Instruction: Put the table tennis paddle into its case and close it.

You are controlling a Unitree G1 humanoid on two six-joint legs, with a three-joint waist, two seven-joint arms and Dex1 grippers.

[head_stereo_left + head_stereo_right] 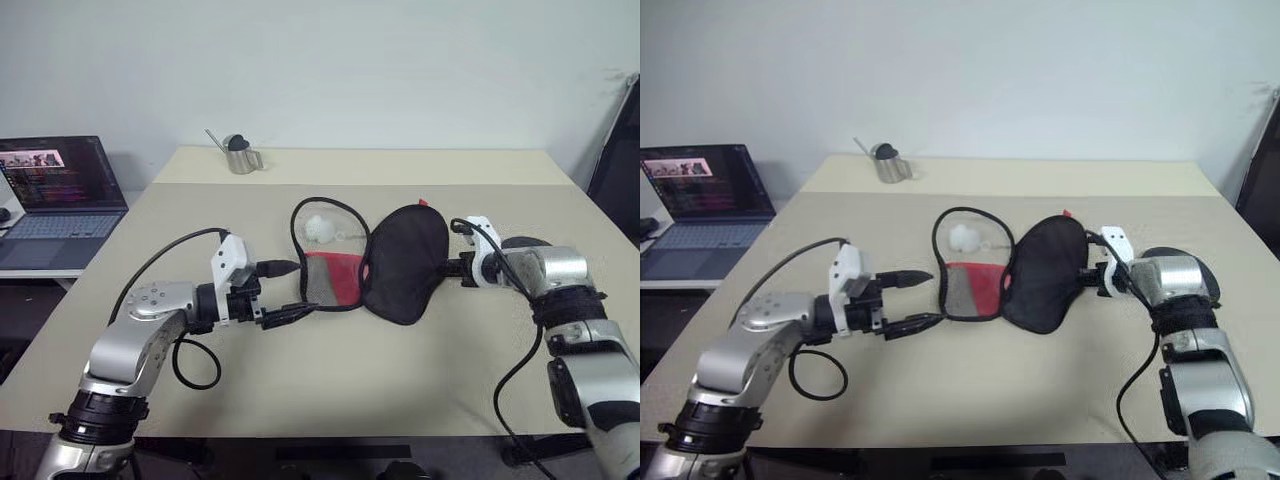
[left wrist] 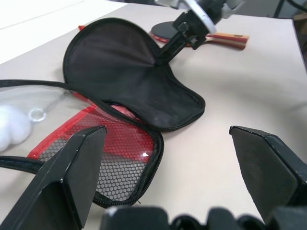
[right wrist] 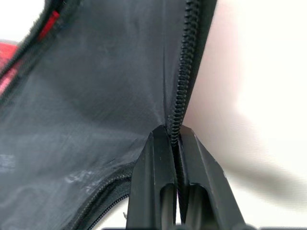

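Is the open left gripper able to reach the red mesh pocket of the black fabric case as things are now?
Probably yes. The left gripper stands open just beside the black fabric case, facing its red mesh pocket, with only bare table between them.

Case (image 1: 375, 265) lies open mid-desk (image 1: 330, 385); paddle (image 2: 211, 38) right of it, cup (image 1: 240, 155) behind, laptop (image 1: 60, 200) off the desk's left.
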